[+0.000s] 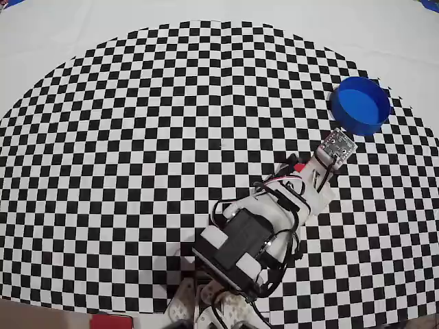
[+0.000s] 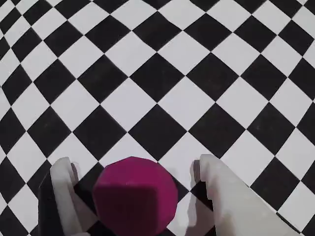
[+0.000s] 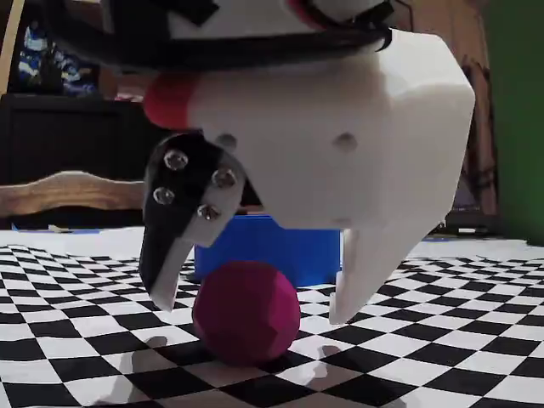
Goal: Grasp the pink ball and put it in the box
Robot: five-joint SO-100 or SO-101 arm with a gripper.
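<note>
The pink ball (image 2: 135, 196) rests on the checkered cloth between the two white fingers of my gripper (image 2: 134, 164). The gripper is open, with a gap on each side of the ball. From the low fixed view the ball (image 3: 246, 310) sits on the cloth and the gripper (image 3: 251, 308) straddles it from above, fingertips just off the surface. The box (image 3: 272, 246), a blue round tub, stands right behind the ball there. In the overhead view the box (image 1: 360, 103) is at the upper right, just beyond the arm's tip; the arm hides the ball.
The arm (image 1: 274, 212) reaches from the bottom centre toward the upper right over the black-and-white checkered cloth (image 1: 137, 137). The white table edge curves around the cloth at the top. Dark furniture stands far behind in the fixed view.
</note>
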